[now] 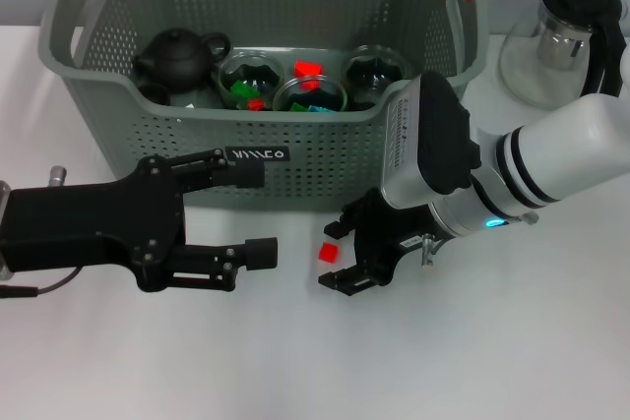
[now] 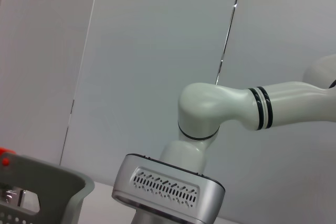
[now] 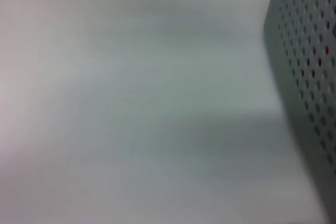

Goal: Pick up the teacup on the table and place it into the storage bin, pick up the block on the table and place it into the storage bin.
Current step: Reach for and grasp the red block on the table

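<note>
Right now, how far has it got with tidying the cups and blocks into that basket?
Mostly done, it seems: the storage bin already holds glass teacups, a dark teapot and small coloured blocks. In hand: the right gripper, jaws open, is at a red block lying on the table. The left gripper waits open beside it. Left: grasp that block, drop it in.

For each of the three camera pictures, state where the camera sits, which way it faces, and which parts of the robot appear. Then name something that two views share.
Head view: from the robot's head, looking down at the table; shows the storage bin, red block, open left gripper and open right gripper.
Left wrist view: faces up and across at a wall; shows the right arm and a corner of the bin.
Right wrist view: close over the table; shows the bin's wall, none of the robot.
Shared: the storage bin shows in all three.
</note>
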